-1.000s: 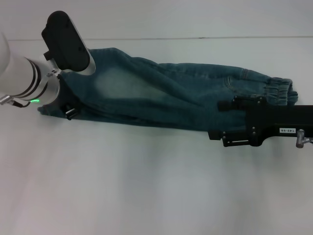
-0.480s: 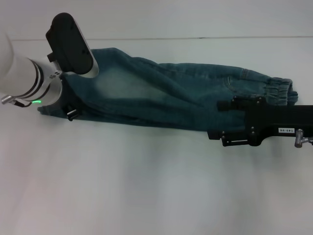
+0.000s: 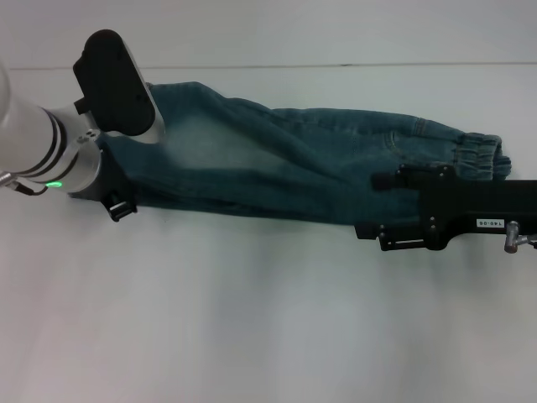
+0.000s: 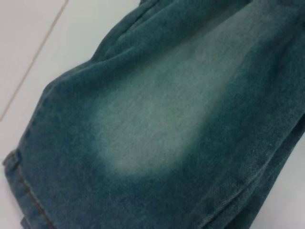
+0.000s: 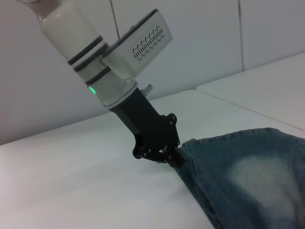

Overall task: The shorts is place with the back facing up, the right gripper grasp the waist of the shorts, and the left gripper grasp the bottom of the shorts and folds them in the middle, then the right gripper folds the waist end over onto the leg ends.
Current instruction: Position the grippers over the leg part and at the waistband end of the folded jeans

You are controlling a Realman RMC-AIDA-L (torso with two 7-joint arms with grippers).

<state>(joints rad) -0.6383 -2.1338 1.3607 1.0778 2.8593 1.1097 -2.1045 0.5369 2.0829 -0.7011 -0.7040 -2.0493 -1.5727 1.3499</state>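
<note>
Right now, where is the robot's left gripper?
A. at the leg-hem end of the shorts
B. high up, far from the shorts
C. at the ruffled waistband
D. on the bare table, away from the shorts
A. The left gripper meets the hem corner of the shorts; the ruffled waistband lies at the other end, by the right gripper.

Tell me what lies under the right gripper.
Under the right gripper lie the shorts, near the ruffled waist, on the white table. Its fingertips and the denim directly beneath are hidden.
</note>
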